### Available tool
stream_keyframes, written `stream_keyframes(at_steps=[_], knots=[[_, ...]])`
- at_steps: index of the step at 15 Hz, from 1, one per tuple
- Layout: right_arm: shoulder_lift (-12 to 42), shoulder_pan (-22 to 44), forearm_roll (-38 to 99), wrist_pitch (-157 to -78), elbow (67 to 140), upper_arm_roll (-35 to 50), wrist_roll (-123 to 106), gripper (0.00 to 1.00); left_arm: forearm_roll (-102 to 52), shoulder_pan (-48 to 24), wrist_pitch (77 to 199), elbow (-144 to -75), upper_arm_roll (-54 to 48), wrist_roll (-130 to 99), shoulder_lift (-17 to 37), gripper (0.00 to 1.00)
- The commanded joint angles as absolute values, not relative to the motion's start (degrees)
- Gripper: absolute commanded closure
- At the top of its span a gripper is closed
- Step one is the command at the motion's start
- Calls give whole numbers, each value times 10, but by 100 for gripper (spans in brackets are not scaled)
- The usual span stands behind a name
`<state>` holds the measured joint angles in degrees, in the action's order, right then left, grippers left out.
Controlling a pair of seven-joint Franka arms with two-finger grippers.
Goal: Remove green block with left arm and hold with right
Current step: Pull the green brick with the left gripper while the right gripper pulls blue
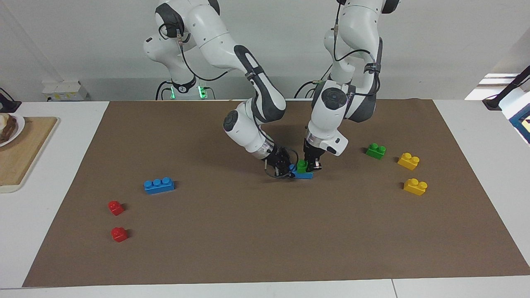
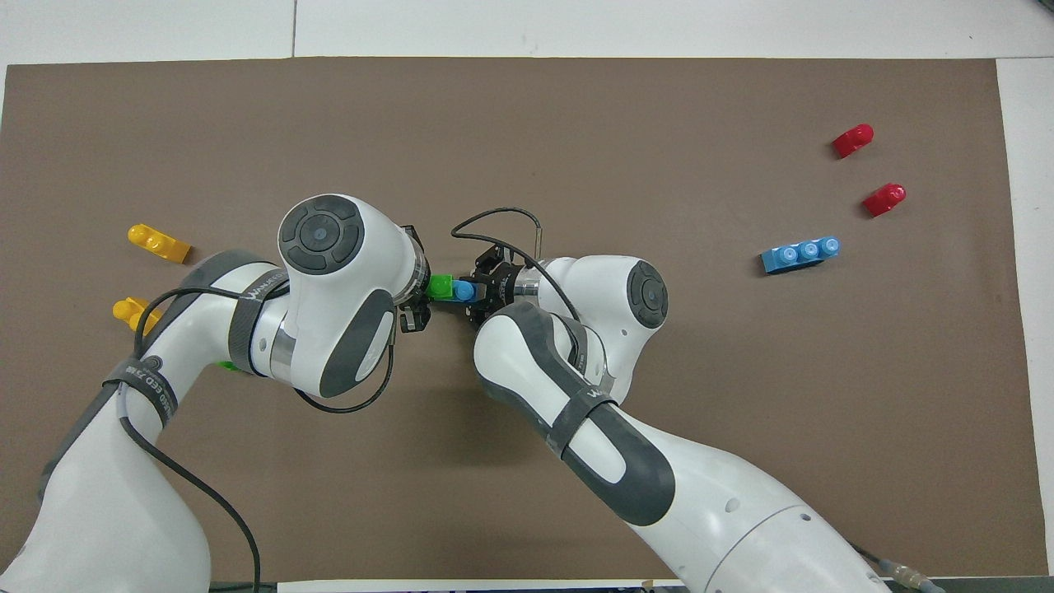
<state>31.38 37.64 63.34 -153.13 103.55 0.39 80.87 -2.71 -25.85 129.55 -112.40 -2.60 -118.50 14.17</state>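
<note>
1. Covering most of the tabletop (image 1: 12,231): brown mat (image 1: 265,231), all bricks on it.
2. Left gripper (image 1: 309,164) at mat's middle, fingers pinching the green block (image 1: 302,166) from above.
3. Right gripper (image 1: 285,167) low beside it, fingers pressed onto end of blue brick (image 1: 304,175) under the green block.
4. Green block sits stacked on that blue brick, mid-mat, approx. equal from both long edges.
5. 2nd blue brick (image 1: 159,185) toward right arm's end.
6. Two yellow bricks (image 1: 408,161) + spare green brick (image 1: 376,151) near left arm's end.
7. Two red bricks (image 1: 116,207) by the right-arm-end corner far from the robots.
</note>
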Motion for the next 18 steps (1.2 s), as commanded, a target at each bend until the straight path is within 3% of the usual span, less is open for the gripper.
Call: stream_keyframes(at_steps=[1, 8, 18], knots=[[320, 388, 653, -1566, 1043, 4, 796, 100, -26, -258, 1264, -1120, -27, -1196, 120, 100], [320, 388, 653, -1566, 1043, 4, 796, 100, -33, -238, 1180, -1100, -29, -1166, 66, 100], [312, 388, 651, -1559, 1034, 3, 801, 100, -40, -146, 1120, -1116, -25, -791, 45, 100]])
